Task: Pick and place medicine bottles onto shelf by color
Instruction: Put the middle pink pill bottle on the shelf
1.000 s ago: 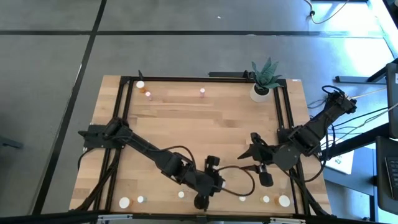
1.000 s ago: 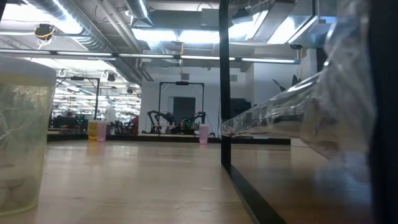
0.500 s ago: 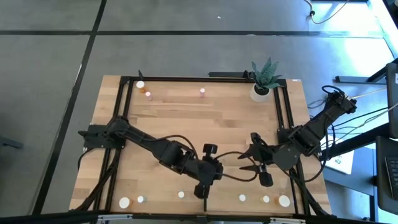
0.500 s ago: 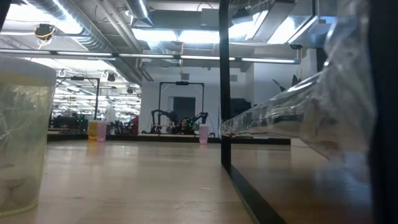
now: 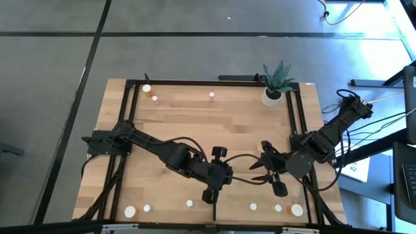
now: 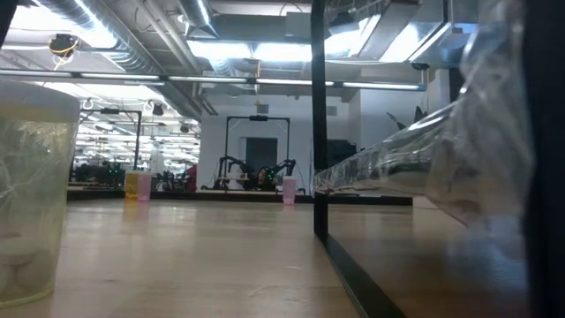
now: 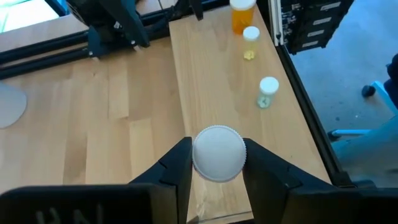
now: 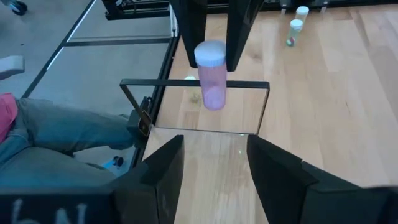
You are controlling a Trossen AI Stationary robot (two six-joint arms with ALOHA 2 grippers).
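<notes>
My left gripper (image 5: 209, 194) hangs over the table's near middle, shut on a pink medicine bottle (image 8: 214, 90) with a white cap. Below it stands the shelf (image 8: 194, 83), a dark-framed panel near the front edge. It shows as a dark upright (image 6: 318, 124) in the low view. My right gripper (image 5: 259, 170) stands open to the right of the left one, nothing between its fingers (image 8: 163, 177). More bottles (image 5: 189, 203) stand on their bases along the near edge. Three others (image 5: 211, 96) stand at the far edge. My left gripper pinches the bottle's white cap (image 7: 219, 152) between its two fingers, one on each side of the cap. The fingers (image 8: 239, 37) come from above, slanting down. The pink body hangs below the cap, nearly upright, clear of the table and of the shelf.
A potted plant (image 5: 275, 88) stands at the far right corner. A dark rail frame (image 5: 130, 104) runs along the table's sides. White, orange and clear bottles (image 7: 268, 92) stand near the table's right front. The middle of the tabletop (image 5: 208, 130) is bare wood.
My left gripper has risen with the pink bottle and drawn back from the table's near edge toward the middle, tipping a little. The bottle stays between its fingers. My right gripper has kept its place.
</notes>
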